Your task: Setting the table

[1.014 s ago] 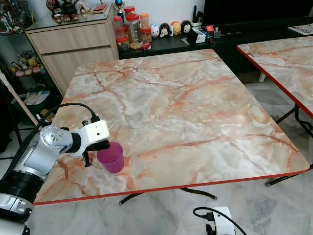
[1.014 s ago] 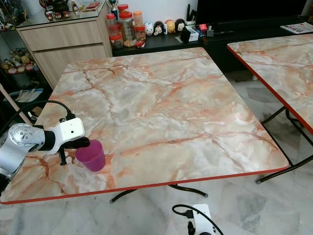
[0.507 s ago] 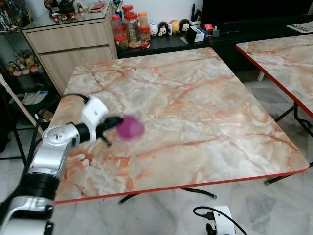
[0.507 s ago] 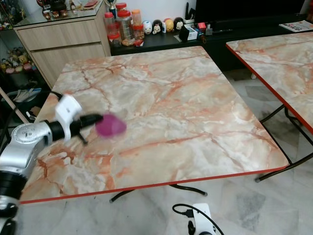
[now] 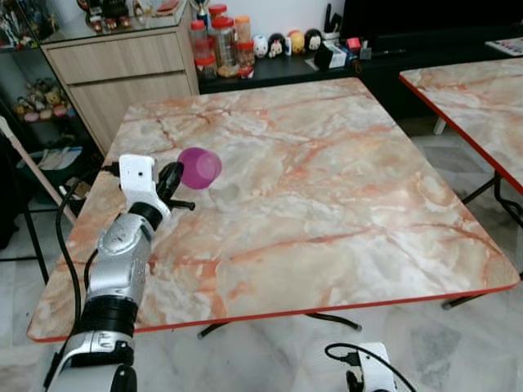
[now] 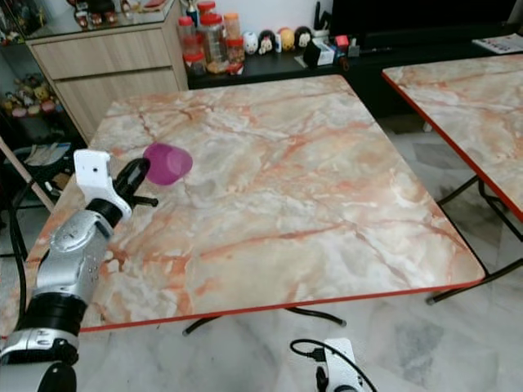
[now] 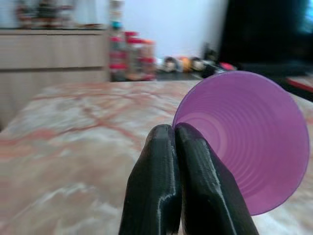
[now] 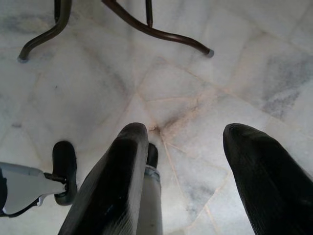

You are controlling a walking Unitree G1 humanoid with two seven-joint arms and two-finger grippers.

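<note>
From my head camera, the marble table [image 5: 343,188] carries nothing yet — the only piece of the setting in play is the purple cup [image 5: 199,167], which my left gripper [image 5: 173,178] holds in the air, tipped on its side, above the table's left part. So I judge the job barely begun: the cup has to go down upright, and everything else is left to bring. Jars and small figurines crowd the low cabinet [image 5: 270,69] past the far edge, and a second table [image 5: 474,90] stands to my right.

Along my left wrist, my two fingers [image 7: 161,196] are pressed nearly together, pinching the cup's rim between them — its open mouth faces the camera.

Along my right wrist, my right gripper [image 8: 195,161] hangs idle over the tiled floor [image 8: 205,73], fingers spread wide, touching nothing.
</note>
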